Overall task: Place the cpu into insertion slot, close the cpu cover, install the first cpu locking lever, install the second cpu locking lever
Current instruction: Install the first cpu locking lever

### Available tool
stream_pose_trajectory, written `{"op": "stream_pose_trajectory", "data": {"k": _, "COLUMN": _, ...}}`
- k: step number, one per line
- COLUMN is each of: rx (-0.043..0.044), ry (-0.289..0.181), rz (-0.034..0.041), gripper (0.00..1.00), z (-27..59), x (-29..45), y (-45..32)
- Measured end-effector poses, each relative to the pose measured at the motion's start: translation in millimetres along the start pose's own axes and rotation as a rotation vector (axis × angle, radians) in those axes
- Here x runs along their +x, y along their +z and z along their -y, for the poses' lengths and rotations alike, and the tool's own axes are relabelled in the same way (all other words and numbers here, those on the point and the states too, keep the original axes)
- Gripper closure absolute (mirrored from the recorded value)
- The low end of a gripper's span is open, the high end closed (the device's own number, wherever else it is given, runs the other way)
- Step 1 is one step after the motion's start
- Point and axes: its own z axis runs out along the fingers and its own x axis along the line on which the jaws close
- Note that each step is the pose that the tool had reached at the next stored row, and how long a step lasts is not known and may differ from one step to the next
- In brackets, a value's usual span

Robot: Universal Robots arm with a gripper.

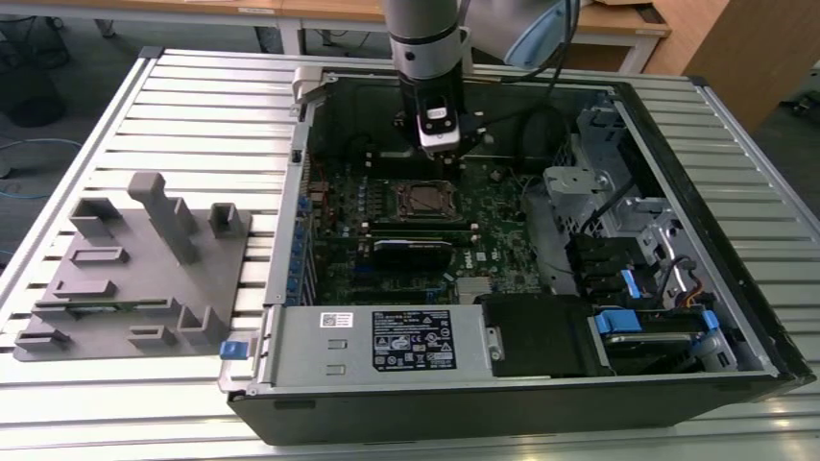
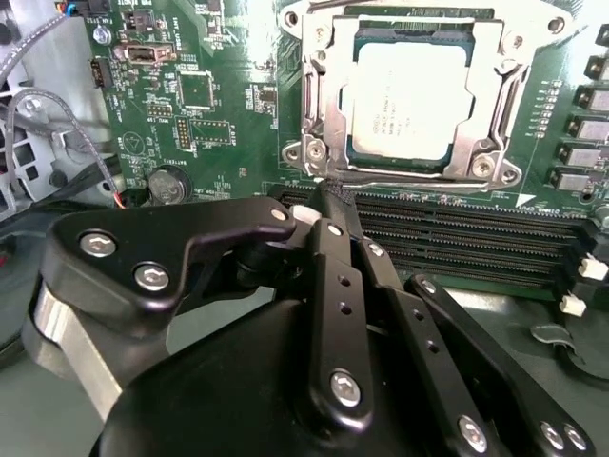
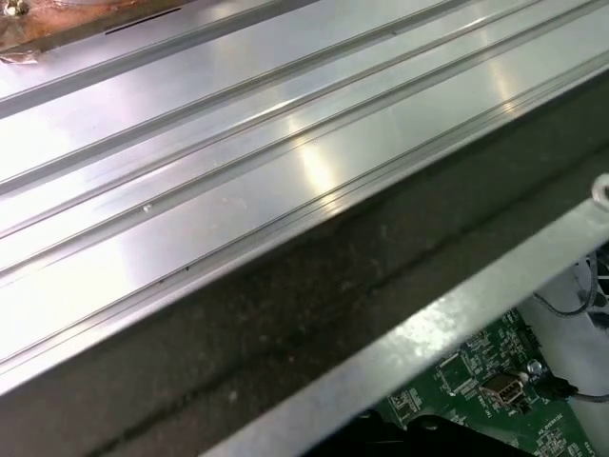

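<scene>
The cpu (image 2: 409, 90) is sitting in the insertion slot (image 2: 328, 143) under the lowered cpu cover (image 2: 485, 114). The empty pincer (image 2: 328, 190), fingers pressed together, is hovering beside the socket's edge; a misjudged push risks slipping onto the board.

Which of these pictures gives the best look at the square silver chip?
The second wrist view: the cpu sits large in its socket, framed by the cpu cover. In the exterior view it is a small dark square below the gripper. The first wrist view looks at table slats.
</scene>
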Motion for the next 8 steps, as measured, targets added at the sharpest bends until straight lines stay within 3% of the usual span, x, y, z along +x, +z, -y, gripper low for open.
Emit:
{"op": "stream_pose_trajectory", "data": {"k": 4, "rx": 0.0009, "ry": 0.000, "rz": -0.0015, "gripper": 0.89, "z": -0.1, "x": -0.1, "y": -0.2}}
{"op": "stream_pose_trajectory", "data": {"k": 5, "rx": 0.0049, "ry": 0.000, "rz": -0.0082, "gripper": 0.89, "z": -0.2, "x": -0.4, "y": 0.0}}
{"op": "stream_pose_trajectory", "data": {"k": 8, "rx": 0.0258, "ry": 0.001, "rz": -0.0448, "gripper": 0.89, "z": -0.8, "x": -1.5, "y": 0.8}}
